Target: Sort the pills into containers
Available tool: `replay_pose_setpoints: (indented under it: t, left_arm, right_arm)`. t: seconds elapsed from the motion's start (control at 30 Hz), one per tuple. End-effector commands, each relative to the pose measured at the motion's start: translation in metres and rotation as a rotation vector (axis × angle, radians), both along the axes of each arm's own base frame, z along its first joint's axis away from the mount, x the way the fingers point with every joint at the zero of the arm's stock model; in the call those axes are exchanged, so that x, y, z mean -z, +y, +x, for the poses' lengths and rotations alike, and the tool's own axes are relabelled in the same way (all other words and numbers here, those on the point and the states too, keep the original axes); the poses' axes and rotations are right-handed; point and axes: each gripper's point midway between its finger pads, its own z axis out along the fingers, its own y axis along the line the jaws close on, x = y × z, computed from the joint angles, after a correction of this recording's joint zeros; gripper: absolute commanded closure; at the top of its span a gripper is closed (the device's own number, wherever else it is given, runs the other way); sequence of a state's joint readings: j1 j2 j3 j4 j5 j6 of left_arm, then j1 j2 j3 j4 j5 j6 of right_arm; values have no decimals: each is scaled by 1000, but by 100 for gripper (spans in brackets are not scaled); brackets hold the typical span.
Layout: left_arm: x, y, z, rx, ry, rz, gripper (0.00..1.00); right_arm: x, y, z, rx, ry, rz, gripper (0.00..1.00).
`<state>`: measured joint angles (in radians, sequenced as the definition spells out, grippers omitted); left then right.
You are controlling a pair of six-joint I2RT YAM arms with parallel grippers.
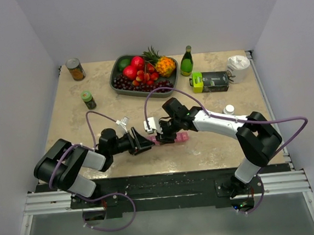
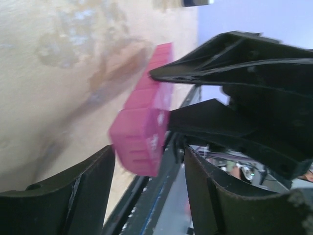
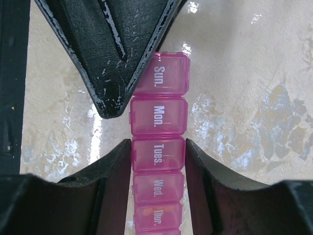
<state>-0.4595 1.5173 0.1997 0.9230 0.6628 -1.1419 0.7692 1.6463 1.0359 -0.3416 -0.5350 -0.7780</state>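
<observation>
Sorting is judged barely begun: every lid seen on the organiser [image 3: 157, 117] is shut, and no loose pills are seen on the tabletop [image 1: 225, 144]. The organiser is found at mid-tabletop, between the two arms; whether it is resting or slightly lifted cannot be told. It is clamped across its "Tues." compartment by the right gripper [image 3: 157, 147]. The left gripper [image 2: 149, 156] is spread open around the organiser's end, one finger [image 3: 112, 73] set at the "Sun."/"Mon." lid edges. Opening and filling are left.
</observation>
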Motion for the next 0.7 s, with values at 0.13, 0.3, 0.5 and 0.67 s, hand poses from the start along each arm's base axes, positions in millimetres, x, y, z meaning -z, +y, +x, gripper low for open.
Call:
replay_pose_setpoints:
  t: [0.13, 0.3, 0.5, 0.67]
  left_arm:
    - [-54, -10, 2, 8, -82, -221, 43]
    - [-50, -10, 1, 6, -64, -224, 51]
    - [-40, -8, 6, -18, -63, -175, 50]
    - [-33, -7, 15, -44, -70, -104, 51]
  right_arm:
    - [-35, 15, 0, -32, -24, 112, 77]
    - [-38, 16, -1, -35, -20, 122, 77]
    - [-36, 16, -7, -53, -3, 128, 77]
    - [-33, 15, -9, -61, 4, 125, 77]
